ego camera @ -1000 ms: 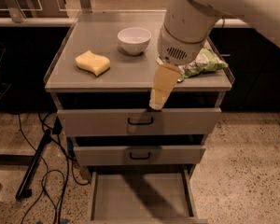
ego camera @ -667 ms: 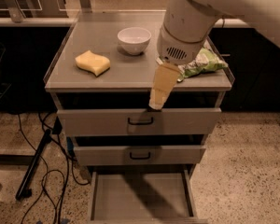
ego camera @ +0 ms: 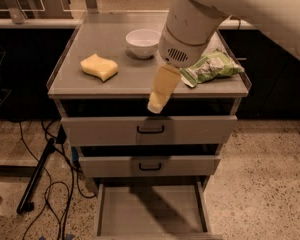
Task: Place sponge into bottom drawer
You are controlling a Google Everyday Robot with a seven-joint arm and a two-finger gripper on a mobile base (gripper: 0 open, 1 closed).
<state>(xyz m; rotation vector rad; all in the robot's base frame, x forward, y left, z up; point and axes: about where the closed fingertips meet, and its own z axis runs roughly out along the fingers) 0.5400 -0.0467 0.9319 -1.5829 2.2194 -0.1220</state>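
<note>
A dim room with a speckled stone floor (ego camera: 260, 184) and dark cables (ego camera: 50, 184) trailing at picture left. In the centre stands a grey metal cabinet with a flat top (ego camera: 135, 84) and three drawers.

The bottom drawer (ego camera: 150, 216) is pulled open, a shallow grey tray with a bare floor. The top drawer (ego camera: 190, 130) and the middle drawer (ego camera: 110, 166) above it are both shut further in.

The sponge (ego camera: 99, 67), pale yellow with wavy sides, lies flat on the cabinet top, toward its picture-left side. It is well apart from a white bowl (ego camera: 143, 42) behind it and from a green packet (ego camera: 212, 67) on the other side.

My one white arm reaches in from the upper right. Its gripper (ego camera: 155, 105) points down and hangs over the front edge of the top, just above the top drawer's face. It holds nothing, and I cannot tell how far open it is.

From the gripper, the sponge lies to picture left and a little further back on the top. Its long axis runs roughly across the picture, slanting slightly toward the front edge. I judge the pick is not yet begun, and I must first bring the gripper back over the top and sideways.
</note>
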